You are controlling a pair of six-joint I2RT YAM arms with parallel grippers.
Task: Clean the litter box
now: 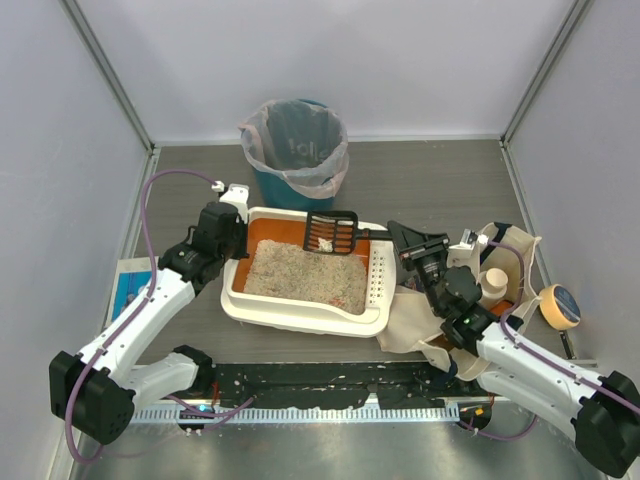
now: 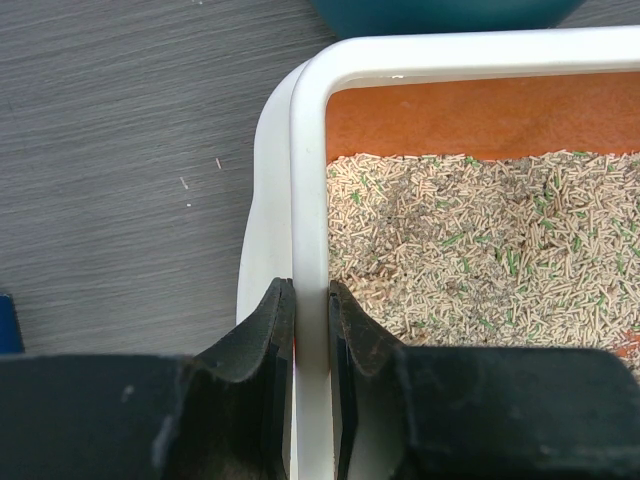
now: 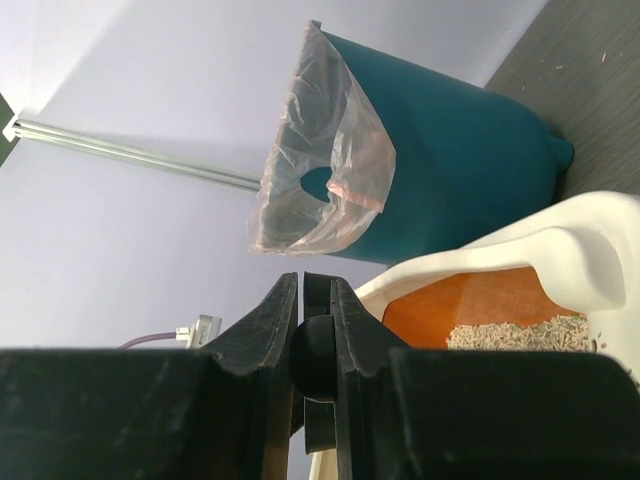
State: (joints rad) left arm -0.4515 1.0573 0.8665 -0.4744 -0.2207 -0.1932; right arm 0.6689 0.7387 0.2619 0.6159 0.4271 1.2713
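Observation:
The litter box (image 1: 300,316) is a cream-white tray with orange inner walls and grey-beige litter (image 1: 300,272), in the middle of the table. My left gripper (image 1: 236,246) is shut on its left rim; in the left wrist view the gripper (image 2: 311,290) has one jaw on each side of the white rim (image 2: 310,180). My right gripper (image 1: 403,238) is shut on the handle of a black slotted scoop (image 1: 331,231), held over the box's far wall with a pale clump in it. The handle (image 3: 318,355) shows between the jaws of that gripper (image 3: 302,285).
A teal bin (image 1: 297,150) with a plastic liner stands just behind the box, also in the right wrist view (image 3: 460,170). A beige tote bag (image 1: 505,285) and a tape roll (image 1: 557,306) lie at the right. A blue item (image 1: 128,285) lies at the left.

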